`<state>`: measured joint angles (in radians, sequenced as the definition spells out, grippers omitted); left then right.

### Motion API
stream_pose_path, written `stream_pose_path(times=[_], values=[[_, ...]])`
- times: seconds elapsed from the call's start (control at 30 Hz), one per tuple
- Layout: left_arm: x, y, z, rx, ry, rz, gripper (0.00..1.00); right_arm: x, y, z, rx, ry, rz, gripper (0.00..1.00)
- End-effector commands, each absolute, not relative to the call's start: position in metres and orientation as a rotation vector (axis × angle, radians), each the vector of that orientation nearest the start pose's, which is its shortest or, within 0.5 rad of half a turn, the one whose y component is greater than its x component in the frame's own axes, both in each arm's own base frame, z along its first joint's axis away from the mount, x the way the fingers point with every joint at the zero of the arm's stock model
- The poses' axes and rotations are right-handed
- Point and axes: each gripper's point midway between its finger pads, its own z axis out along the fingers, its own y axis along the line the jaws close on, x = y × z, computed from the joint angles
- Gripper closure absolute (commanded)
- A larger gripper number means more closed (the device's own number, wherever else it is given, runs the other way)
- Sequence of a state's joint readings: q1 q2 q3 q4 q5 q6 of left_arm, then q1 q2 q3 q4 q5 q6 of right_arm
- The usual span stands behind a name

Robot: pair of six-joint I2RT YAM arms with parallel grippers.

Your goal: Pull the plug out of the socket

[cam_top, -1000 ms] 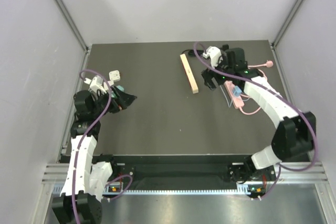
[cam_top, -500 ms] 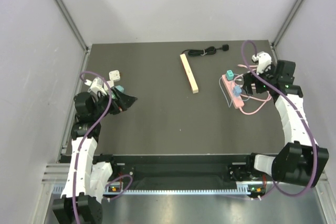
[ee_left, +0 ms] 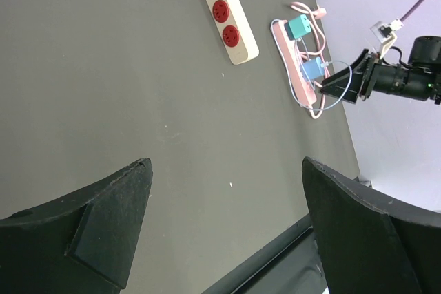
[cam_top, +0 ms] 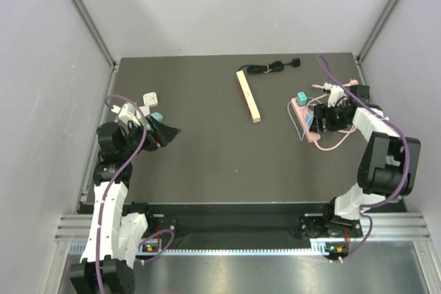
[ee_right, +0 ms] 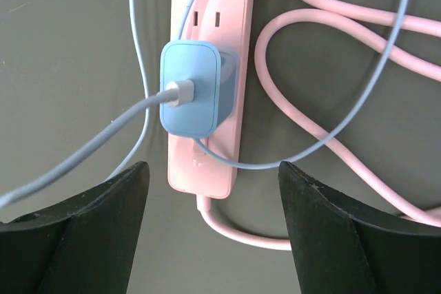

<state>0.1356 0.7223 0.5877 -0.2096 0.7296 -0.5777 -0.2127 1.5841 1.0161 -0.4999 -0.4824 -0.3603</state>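
Hovering over the left side of the dark table (cam_top: 207, 163), my left gripper (cam_top: 164, 132) has its fingers (ee_left: 103, 225) spread wide with nothing between them; in its wrist view only bare tabletop lies in the gap. Just behind that gripper, a white adapter (cam_top: 150, 98) sits on the table.

Moving toward the middle, a beige power strip (cam_top: 249, 96) with red sockets lies lengthwise, well apart from both my grippers. Behind its far end, a black cable (cam_top: 275, 67) with a black plug runs along the back edge.

On the right lies the pink power strip (cam_top: 305, 124), with its pink cord (ee_right: 303, 101) looping beside it. Two plugs are seated in it: a teal plug (cam_top: 301, 98) at the far end and a blue plug (ee_right: 189, 98) nearer the close end. A pale cable (ee_right: 103, 142) leaves the blue plug's face and curls out over the table and back across the strip.

My right gripper (cam_top: 324, 118) is just beside the strip, on its right, pointed at the blue plug. Its fingers (ee_right: 76, 232) are held apart. In the wrist view the strip's near end lies between the tips and the blue plug sits just ahead of them. Neither finger touches the plug or the strip as far as I can see.
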Motion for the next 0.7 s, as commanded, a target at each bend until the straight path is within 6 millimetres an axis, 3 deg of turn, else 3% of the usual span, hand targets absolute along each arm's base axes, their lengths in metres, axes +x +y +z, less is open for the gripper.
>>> stream_pose_path(times=[0.0, 0.17, 0.4, 0.67], values=[[0.257, -0.103, 0.228, -0.134, 1.893, -1.000, 0.06, 0.381, -0.002, 0.092, -0.355, 2.391, 0.375, 0.25], [0.258, -0.103, 0.228, -0.133, 1.893, -1.001, 0.06, 0.396, 0.001, 0.093, -0.331, 2.371, 0.335, 0.27], [0.258, -0.103, 0.227, -0.136, 1.897, -1.002, 0.06, 0.413, 0.002, 0.092, -0.313, 2.353, 0.262, 0.42], [0.258, -0.103, 0.227, -0.136, 1.897, -1.002, 0.06, 0.423, 0.009, 0.088, -0.358, 2.347, 0.089, 0.48]])
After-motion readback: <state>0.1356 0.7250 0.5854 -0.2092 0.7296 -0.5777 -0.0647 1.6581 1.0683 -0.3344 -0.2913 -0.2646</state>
